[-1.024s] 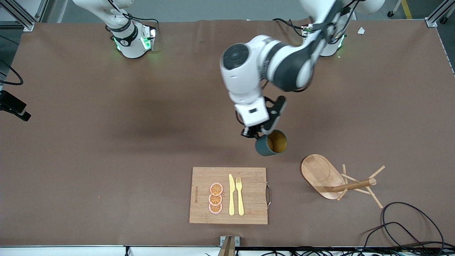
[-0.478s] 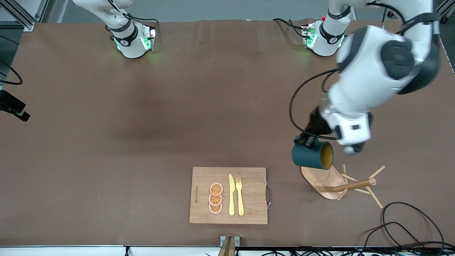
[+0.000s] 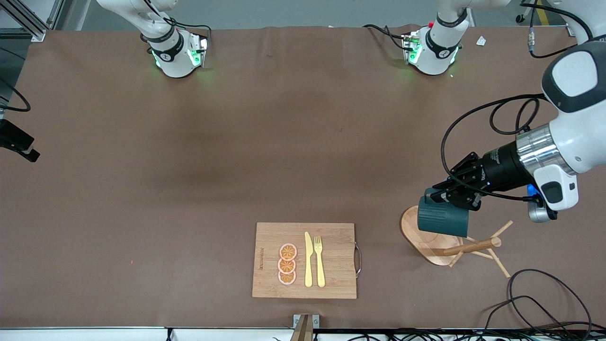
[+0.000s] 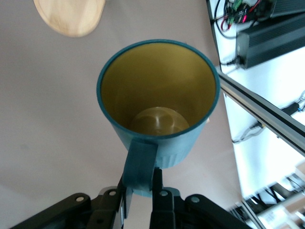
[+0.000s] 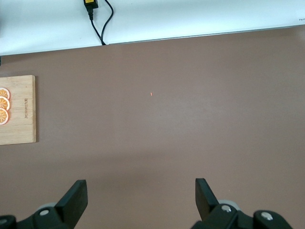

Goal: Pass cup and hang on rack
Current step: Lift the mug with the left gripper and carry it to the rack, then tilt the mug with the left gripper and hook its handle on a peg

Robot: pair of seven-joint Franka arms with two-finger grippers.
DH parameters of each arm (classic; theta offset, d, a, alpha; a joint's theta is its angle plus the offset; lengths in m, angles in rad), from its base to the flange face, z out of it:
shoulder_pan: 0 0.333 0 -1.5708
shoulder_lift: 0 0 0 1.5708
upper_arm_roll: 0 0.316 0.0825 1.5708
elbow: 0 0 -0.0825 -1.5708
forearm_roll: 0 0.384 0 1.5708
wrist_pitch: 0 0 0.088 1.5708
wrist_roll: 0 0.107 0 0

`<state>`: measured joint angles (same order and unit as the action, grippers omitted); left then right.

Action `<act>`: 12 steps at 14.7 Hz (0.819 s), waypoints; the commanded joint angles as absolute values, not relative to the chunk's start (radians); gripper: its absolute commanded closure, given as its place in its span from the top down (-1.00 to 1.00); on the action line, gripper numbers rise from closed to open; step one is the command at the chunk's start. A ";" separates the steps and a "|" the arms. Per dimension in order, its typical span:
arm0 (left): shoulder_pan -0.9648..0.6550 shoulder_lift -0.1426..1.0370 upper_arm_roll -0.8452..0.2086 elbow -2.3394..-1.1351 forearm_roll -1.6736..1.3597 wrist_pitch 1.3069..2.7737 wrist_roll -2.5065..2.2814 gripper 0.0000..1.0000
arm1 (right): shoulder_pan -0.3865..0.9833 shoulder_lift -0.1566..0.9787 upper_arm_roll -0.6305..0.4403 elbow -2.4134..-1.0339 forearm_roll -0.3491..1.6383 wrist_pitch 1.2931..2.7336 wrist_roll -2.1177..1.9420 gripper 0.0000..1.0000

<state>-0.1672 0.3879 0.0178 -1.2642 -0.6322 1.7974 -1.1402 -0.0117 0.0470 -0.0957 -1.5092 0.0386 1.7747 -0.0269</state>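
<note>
Cup (image 3: 442, 220): empty, tipped sideways over the rack (image 3: 428, 237) base.
Left pincer (image 3: 438, 195): pinching the cup's handle (image 4: 141, 164).
Right pincer (image 5: 140, 198): spread wide, waiting above bare surface (image 5: 167, 119).

Wooden cutting board (image 3: 304, 260) near the front edge, mid-table. On it: three orange slices (image 3: 287, 264) stacked in a column, beside them a yellow knife (image 3: 308, 260) and fork (image 3: 319, 261). Black cable (image 3: 544, 303) looped at the left arm's end.

1 teal cup (image 3: 442, 219) | 1 wooden rack (image 3: 447, 241) | 1 cutting board (image 3: 331, 258) | 3 orange slices (image 3: 287, 264) | 1 yellow knife (image 3: 308, 259) | 1 yellow fork (image 3: 319, 261) | 2 robot arms | 2 grippers
</note>
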 commanded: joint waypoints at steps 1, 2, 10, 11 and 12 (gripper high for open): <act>-0.123 0.411 0.011 -1.273 -0.762 1.798 -1.051 -0.99 | -0.014 0.021 -0.097 -1.528 0.034 1.779 -0.043 1.00; -0.109 0.419 0.011 -1.281 -0.784 1.792 -1.002 -0.99 | -0.014 0.021 -0.097 -1.528 0.034 1.779 -0.043 1.00; 0.006 0.537 0.011 -1.284 -0.995 1.614 -0.683 -0.99 | -0.017 0.021 -0.098 -1.528 0.034 1.779 -0.046 1.00; 0.006 0.548 0.011 -1.284 -1.020 1.609 -0.681 -0.99 | -0.015 0.021 -0.098 -1.528 0.034 1.779 -0.046 1.00; 0.009 0.551 0.012 -1.284 -1.028 1.609 -0.683 -0.99 | -0.017 0.021 -0.098 -1.528 0.034 1.779 -0.046 1.00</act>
<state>0.0011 0.5432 0.0173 -1.2908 -0.9887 1.6272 -0.6967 -0.0120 0.0467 -0.0999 -1.5091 0.0386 1.7751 -0.0316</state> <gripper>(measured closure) 0.797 0.000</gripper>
